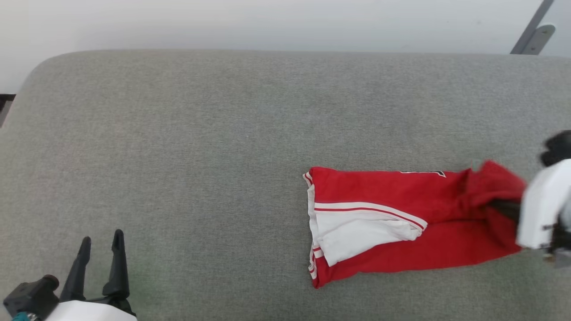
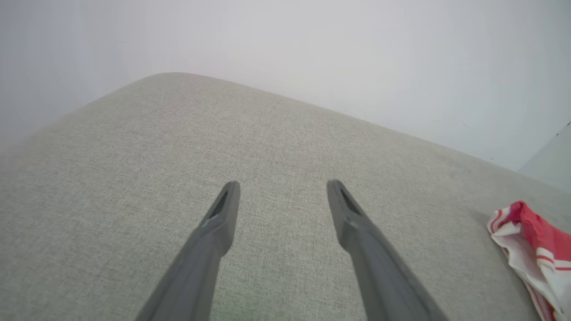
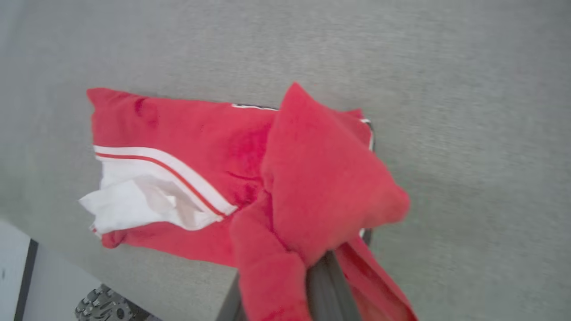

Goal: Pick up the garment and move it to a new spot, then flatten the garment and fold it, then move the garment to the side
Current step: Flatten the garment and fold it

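The garment [image 1: 401, 223] is a red shirt with a white sleeve and striped trim, folded into a long band at the right of the grey cushion. Its right end is bunched and raised off the surface. My right gripper [image 1: 506, 208] is shut on that bunched end, its dark fingers mostly buried in red cloth. In the right wrist view the garment [image 3: 187, 178] trails away to the left, while red fabric wraps over my right gripper [image 3: 328, 272]. My left gripper [image 1: 101, 243] is open above bare cushion at the lower left, far from the shirt. The left gripper [image 2: 282, 189] has nothing between its fingers; the garment [image 2: 533, 249] peeks in at the right edge.
The grey cushion [image 1: 200, 147] spreads wide to the left and behind the shirt. A pale wall [image 1: 267, 22] runs along its back edge, with a grey metal bracket [image 1: 535, 38] at the top right. In the right wrist view the cushion's near edge drops to pale floor [image 3: 49, 276].
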Robot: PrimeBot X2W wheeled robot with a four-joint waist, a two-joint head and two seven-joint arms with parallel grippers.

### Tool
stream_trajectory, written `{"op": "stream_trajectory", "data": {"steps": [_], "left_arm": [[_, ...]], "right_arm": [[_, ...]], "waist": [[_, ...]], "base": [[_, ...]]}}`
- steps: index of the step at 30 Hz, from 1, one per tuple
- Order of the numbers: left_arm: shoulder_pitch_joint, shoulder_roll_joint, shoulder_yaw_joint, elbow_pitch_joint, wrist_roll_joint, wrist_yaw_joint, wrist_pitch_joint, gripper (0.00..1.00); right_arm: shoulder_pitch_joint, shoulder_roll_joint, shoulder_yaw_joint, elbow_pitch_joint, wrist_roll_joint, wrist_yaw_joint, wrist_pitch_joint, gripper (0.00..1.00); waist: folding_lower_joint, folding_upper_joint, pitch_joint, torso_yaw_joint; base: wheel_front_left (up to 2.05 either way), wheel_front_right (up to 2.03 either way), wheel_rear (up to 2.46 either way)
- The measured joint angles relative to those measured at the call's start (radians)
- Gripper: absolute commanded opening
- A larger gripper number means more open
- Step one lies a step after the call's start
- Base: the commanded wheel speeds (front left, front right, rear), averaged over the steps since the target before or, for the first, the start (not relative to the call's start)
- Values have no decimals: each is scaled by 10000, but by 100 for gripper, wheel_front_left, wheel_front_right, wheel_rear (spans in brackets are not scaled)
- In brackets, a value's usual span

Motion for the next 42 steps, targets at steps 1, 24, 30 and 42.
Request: {"op": "stream_trajectory", "data": {"steps": [1,24,30,42], "left_arm": [[3,-50,10,0,35,-4,0,100],[-730,-339,-936,67,-309,-35,-2,100],[-710,-257,-700,6,-408,-35,-2,100],[-626,-119,-491,-188,-477,-35,-8,100]], "right_arm": [[47,159,140,-274,0,0,36,0],[-1220,2328,3281,407,-487,0,-784,100],[-1321,2259,3246,-58,209,0,-527,100],[-1040,1935,2173,-2023,949,0,-134,100]], "waist": [[0,0,-7,35],[0,0,441,1376],[0,0,384,1182],[-1,0,233,451]], "base": [[0,0,0],[0,0,0],[0,0,0],[0,0,0]]}}
